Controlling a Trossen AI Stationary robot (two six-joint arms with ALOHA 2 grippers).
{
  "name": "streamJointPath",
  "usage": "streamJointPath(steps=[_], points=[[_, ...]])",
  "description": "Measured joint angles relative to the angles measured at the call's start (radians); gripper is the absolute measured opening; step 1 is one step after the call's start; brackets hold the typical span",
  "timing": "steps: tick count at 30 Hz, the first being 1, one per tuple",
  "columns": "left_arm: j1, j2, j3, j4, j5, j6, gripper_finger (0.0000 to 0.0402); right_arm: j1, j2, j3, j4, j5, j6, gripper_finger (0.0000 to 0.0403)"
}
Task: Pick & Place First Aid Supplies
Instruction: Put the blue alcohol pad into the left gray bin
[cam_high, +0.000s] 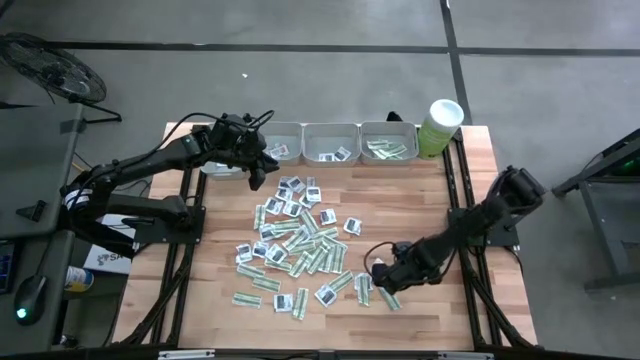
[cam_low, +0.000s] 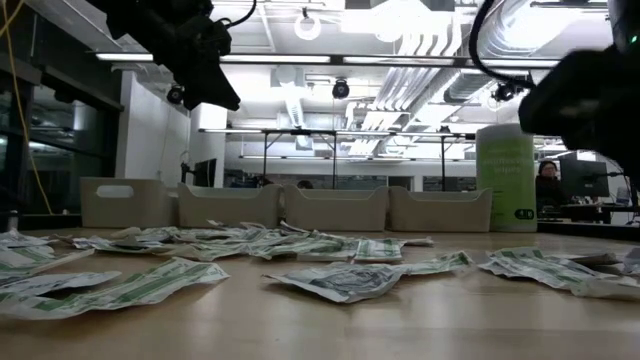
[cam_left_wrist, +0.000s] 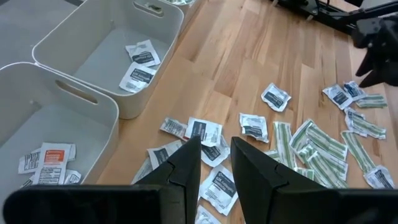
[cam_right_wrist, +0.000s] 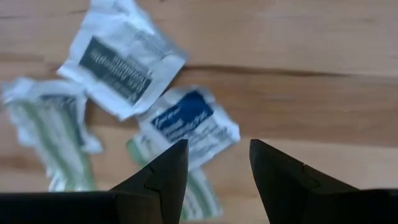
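The first aid supplies (cam_high: 300, 235) lie scattered flat over the middle of the wooden table: narrow green-white strips and squarish white sachets with dark marks. My left gripper (cam_high: 258, 172) hangs open above the far left part of the pile, near the trays; below its fingers lie white sachets (cam_left_wrist: 204, 132). My right gripper (cam_high: 385, 275) is open and low over the pile's near right edge. A white sachet with blue print (cam_right_wrist: 186, 121) lies just ahead of its fingertips, beside a white one with dark print (cam_right_wrist: 121, 59) and a green strip (cam_right_wrist: 53, 143).
Grey trays (cam_high: 332, 143) stand in a row along the far edge, with a few sachets in them (cam_left_wrist: 140, 65). A pale green tub with a white lid (cam_high: 440, 128) stands at the row's right end. Bare wood shows along the near edge (cam_high: 440, 320).
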Motion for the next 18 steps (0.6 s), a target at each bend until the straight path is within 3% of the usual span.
streamJointPath(steps=[11, 18], points=[[0.000, 0.000, 0.000, 0.000, 0.000, 0.000, 0.0088, -0.007, 0.086, 0.005, 0.037, -0.018, 0.000, 0.0161], [0.000, 0.000, 0.000, -0.006, -0.001, 0.021, 0.0088, -0.007, 0.104, 0.004, 0.036, -0.029, 0.005, 0.0115]])
